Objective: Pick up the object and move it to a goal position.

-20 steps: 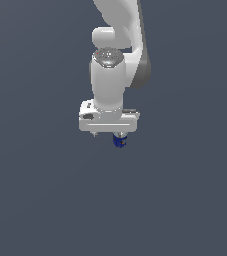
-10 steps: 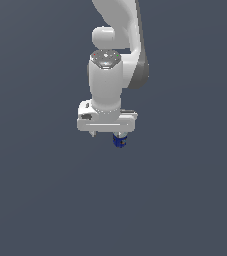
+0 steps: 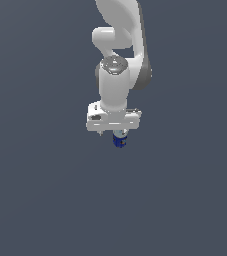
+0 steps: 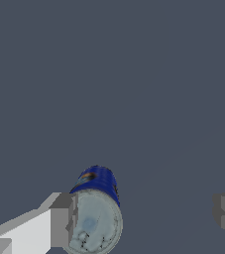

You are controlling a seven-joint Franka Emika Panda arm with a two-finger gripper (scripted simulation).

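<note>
We are seeing the white gripper (image 3: 116, 134) standing with fingers apart, one finger (image 4: 64, 221) near the dark blue can (image 4: 96, 211), the other well clear.

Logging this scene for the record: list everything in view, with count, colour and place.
can: one, dark blue with a pale silvery top and a small orange-white mark, just below the claw, near one finger.
ground: one, plain dark grey-blue, filling the background of both views.
arm: one, white with grey joints, coming down from the top of the exterior view.
claw: one, white body, pointing down over the can, open.
fingers: two, grey, set wide apart.
</note>
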